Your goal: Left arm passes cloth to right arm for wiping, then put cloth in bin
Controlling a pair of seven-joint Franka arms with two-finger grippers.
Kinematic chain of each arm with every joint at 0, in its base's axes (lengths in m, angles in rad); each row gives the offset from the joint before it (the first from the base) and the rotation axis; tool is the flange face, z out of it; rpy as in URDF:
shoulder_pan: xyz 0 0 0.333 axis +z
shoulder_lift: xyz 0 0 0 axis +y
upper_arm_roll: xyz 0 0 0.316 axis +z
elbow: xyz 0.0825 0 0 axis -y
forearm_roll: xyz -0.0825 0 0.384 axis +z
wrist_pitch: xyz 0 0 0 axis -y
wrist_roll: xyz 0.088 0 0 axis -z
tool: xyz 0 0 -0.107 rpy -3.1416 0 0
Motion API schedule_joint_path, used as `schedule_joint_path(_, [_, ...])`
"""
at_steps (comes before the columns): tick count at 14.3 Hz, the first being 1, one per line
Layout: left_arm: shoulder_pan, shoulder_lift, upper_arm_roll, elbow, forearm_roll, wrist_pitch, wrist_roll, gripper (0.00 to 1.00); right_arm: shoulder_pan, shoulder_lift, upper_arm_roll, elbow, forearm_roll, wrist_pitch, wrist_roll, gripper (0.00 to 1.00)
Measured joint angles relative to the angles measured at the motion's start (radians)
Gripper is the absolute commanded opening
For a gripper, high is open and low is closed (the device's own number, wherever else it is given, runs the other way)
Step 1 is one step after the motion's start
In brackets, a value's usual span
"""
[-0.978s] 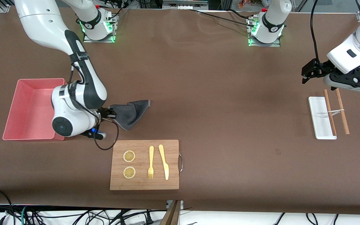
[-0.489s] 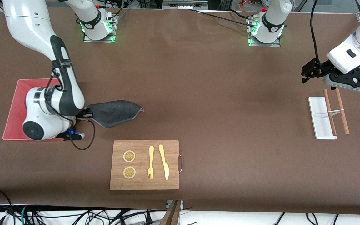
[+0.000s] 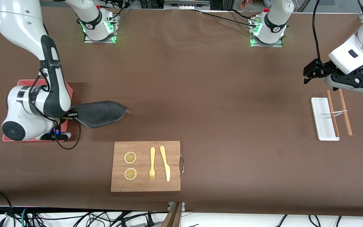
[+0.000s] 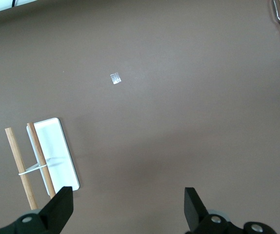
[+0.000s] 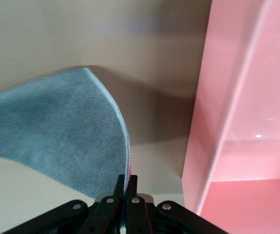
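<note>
Two pincers: right pincer (image 3: pixel 70 114) clamping cloth (image 3: pixel 101 113) beside bin (image 3: pixel 69 91), left pincer (image 3: pixel 309 73) agape above tray (image 3: pixel 321 121).

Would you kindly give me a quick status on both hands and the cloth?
Right hand shut on cloth, beside bin. Cloth not in bin yet. Left hand open, waiting over table above white tray. Bin's wall in between.

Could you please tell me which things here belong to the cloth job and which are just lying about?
In use: cloth, pinched in the right gripper at the bin; left gripper, open, waiting.
Lying about: cutting board, fork, knife, white tray, wooden sticks.
</note>
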State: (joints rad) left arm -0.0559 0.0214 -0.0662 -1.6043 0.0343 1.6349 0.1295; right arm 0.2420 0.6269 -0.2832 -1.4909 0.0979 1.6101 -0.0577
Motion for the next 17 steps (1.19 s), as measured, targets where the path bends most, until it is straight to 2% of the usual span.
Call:
schedule_joint_path(3, [0.000, 0.000, -0.001, 0.000, 0.000, -0.004, 0.000, 1.00, 0.001, -0.056, 0.000, 0.054, -0.021, -0.102, 0.000, 0.00])
schedule_joint_path(9, [-0.001, 0.000, -0.003, 0.000, 0.000, -0.006, 0.000, 1.00, -0.001, -0.152, 0.000, 0.231, -0.041, -0.333, 0.000, 0.00])
schedule_joint_path(13, [-0.003, 0.000, -0.010, 0.000, 0.000, -0.006, 0.000, 1.00, -0.014, -0.242, 0.000, 0.256, -0.077, -0.396, -0.004, 0.00])
schedule_joint_path(17, [0.002, 0.000, -0.014, 0.000, 0.000, -0.007, -0.002, 1.00, -0.065, -0.324, 0.001, 0.257, -0.184, -0.435, -0.134, 0.00])
